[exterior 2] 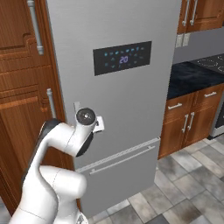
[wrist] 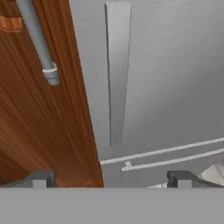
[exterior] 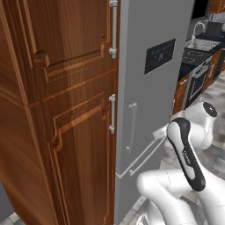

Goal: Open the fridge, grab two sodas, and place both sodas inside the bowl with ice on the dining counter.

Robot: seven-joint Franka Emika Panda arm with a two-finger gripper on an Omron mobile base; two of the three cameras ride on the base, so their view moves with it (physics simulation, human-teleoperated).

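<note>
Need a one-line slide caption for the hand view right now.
Open end effector faces the closed fridge, lined up near its vertical handle.

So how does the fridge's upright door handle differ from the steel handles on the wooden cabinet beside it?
The fridge handle is a flat, pale grey bar matching its door; the cabinet handle is a round, darker steel rod. The fridge handle sits on grey metal, the cabinet handle on brown wood. Both run vertically.

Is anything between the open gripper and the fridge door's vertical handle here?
Nothing visible. In the hand view the gripper is open, facing the fridge, with its vertical handle straight ahead. The wooden cabinet stands beside the path, not across it.
</note>
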